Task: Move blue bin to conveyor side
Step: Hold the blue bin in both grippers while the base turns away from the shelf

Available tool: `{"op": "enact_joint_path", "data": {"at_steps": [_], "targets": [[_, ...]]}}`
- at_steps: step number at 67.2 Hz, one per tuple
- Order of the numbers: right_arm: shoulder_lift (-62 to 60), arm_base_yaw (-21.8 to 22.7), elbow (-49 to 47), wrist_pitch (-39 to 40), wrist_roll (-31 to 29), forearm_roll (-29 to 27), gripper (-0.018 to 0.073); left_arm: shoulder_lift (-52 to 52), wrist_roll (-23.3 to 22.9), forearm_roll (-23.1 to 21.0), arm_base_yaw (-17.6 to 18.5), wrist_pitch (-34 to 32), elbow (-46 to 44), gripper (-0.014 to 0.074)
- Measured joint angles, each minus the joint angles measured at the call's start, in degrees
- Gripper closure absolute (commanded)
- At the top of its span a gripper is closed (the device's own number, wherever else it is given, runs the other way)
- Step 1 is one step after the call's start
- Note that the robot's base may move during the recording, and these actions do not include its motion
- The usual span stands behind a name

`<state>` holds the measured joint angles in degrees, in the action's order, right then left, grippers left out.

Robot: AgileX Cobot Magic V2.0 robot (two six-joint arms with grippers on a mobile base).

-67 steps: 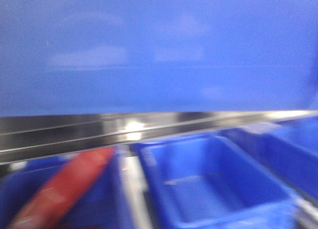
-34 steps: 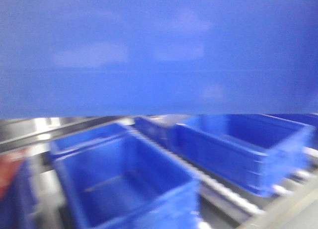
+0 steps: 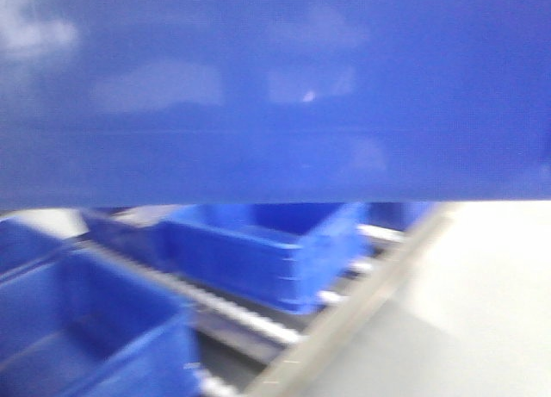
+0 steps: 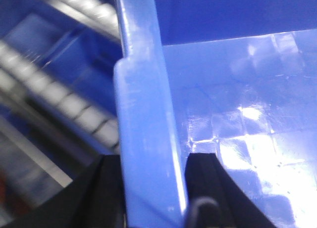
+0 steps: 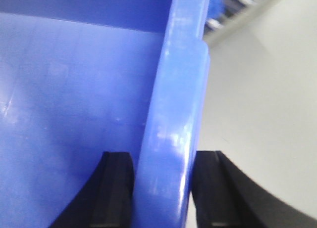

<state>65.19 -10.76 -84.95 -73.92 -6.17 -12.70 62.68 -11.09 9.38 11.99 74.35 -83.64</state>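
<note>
The blue bin (image 3: 275,96) hangs close before the front camera, and its glossy wall fills the upper half of that view. In the left wrist view my left gripper (image 4: 153,161) is shut on the bin's thick rim (image 4: 143,114), with one black finger (image 4: 106,188) outside and the other inside over the shiny floor. In the right wrist view my right gripper (image 5: 163,159) is shut on the opposite rim (image 5: 173,104) in the same way. The conveyor (image 3: 250,319) runs below the bin, its white rollers slanting down to the right.
Two smaller blue bins (image 3: 258,246) (image 3: 77,337) sit on the rollers. A pale floor (image 3: 465,311) lies right of the conveyor's edge rail (image 3: 344,337). Rollers and another bin blur past in the left wrist view (image 4: 64,99).
The scene under the held bin has slid left: the red object and metal rail have left the view, the smaller bins have shifted left, and pale floor now shows at right.
</note>
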Motion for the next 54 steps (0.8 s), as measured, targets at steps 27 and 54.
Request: {"op": "enact_joint_path", "data": {"at_steps": [27,54], "targets": [[0.0,0.0,0.0,-0.24,0.0,0.0,0.0637,0.0,0.0,0.0,0.0,0.0,0.0,0.0604],[0.0,0.0,0.0,-0.24,0.0,0.0,0.0637,0.0,0.0,0.0,0.0,0.0,0.0,0.0604]]}}
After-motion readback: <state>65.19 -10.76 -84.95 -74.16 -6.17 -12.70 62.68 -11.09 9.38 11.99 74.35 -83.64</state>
